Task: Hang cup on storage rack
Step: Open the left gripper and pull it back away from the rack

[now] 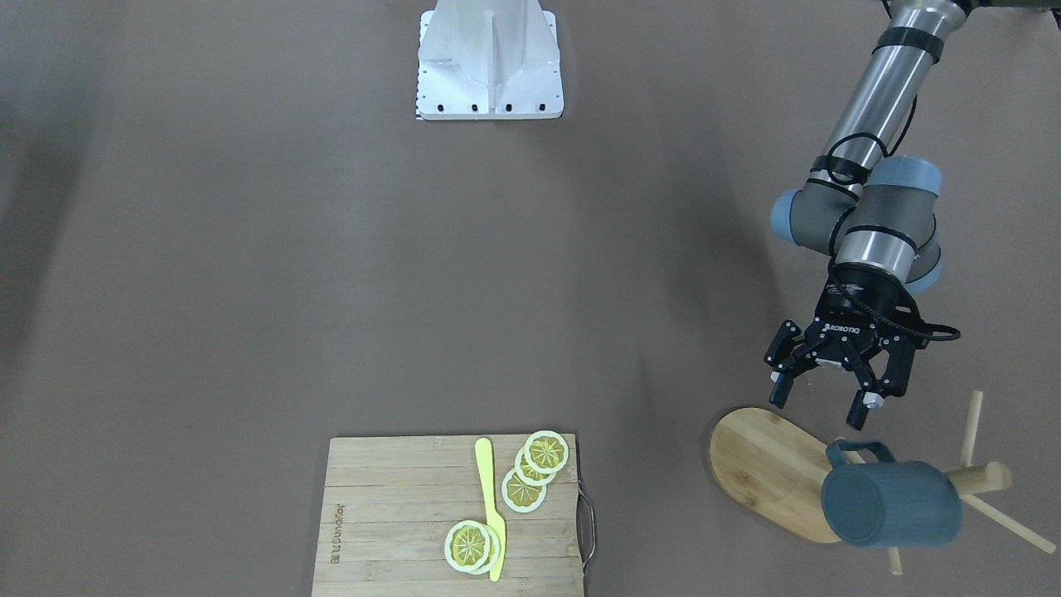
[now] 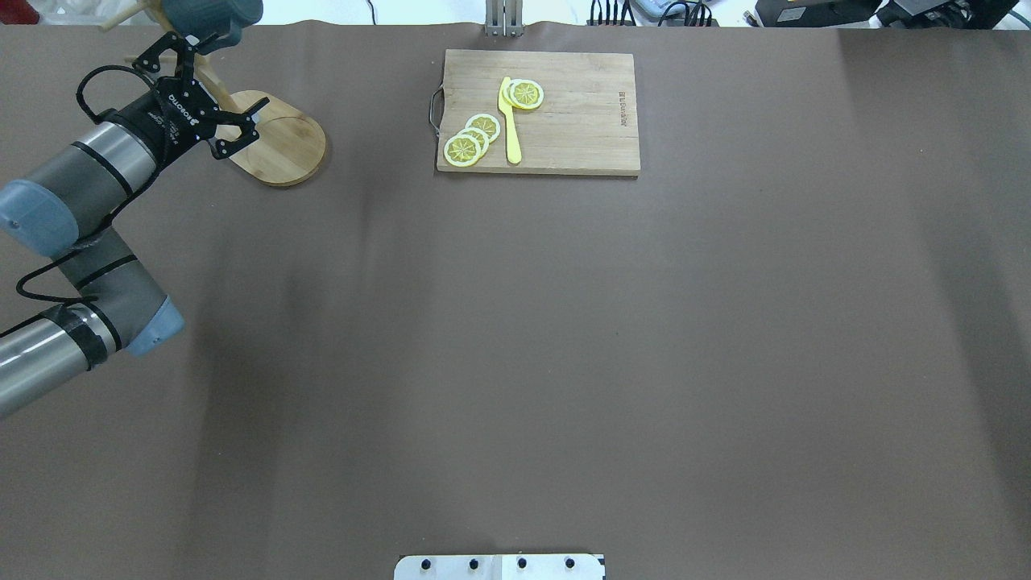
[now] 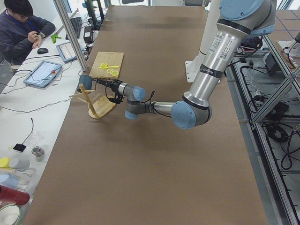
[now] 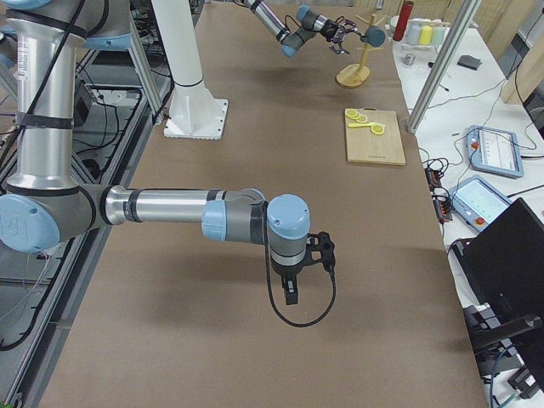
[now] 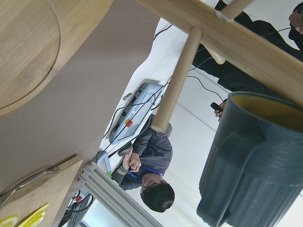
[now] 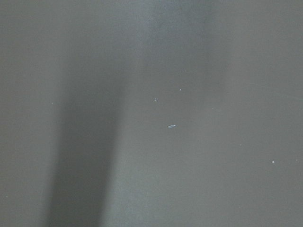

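Observation:
The dark blue-grey cup (image 1: 891, 506) sits mouth-first over a peg of the wooden storage rack (image 1: 767, 473), whose oval base sits at the table's far left corner. The cup (image 2: 213, 16) and the rack (image 2: 282, 145) also show in the overhead view. My left gripper (image 1: 818, 406) is open and empty, just clear of the cup's handle and above the rack's base. Its wrist view shows the cup (image 5: 255, 165) with its yellow inside, and a peg (image 5: 177, 85). My right gripper (image 4: 306, 268) shows only in the exterior right view, low over bare table; it is open.
A slatted cutting board (image 1: 448, 514) with lemon slices (image 1: 535, 468) and a yellow knife (image 1: 491, 506) lies at the table's far edge, right of the rack. The robot's white base (image 1: 489, 62) is at the near edge. An operator (image 3: 18, 28) sits beyond the table's far side.

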Motion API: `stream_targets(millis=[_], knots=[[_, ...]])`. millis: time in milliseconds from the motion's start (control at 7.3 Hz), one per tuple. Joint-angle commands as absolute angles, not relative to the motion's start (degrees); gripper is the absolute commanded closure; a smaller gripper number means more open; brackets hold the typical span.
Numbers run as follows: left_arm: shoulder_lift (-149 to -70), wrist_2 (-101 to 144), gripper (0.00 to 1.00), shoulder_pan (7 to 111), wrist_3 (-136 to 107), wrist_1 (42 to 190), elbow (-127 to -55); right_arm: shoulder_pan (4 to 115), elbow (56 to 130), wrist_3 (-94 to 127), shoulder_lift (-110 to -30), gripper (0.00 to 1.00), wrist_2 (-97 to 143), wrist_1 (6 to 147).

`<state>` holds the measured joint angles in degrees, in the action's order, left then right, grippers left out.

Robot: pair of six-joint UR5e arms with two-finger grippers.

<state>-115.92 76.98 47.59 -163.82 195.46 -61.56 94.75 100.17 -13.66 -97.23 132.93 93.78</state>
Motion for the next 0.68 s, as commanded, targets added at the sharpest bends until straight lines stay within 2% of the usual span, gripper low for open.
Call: stream_targets(millis=[0, 137, 548], knots=[[-115.75, 78.65, 0.01, 47.55, -163.65, 195.9, -62.66, 94.75, 100.2, -13.62, -97.21, 0.0, 132.98, 93.78], [-114.62, 79.71, 0.01, 47.64, -163.39, 198.34, -63.01, 94.75, 100.11, -13.62, -97.21, 0.0, 132.98, 93.78], [-107.87, 86.54, 0.01, 47.64, -157.34, 200.3, -73.62, 94.75, 100.11, -13.62, -97.21, 0.0, 132.98, 93.78]])
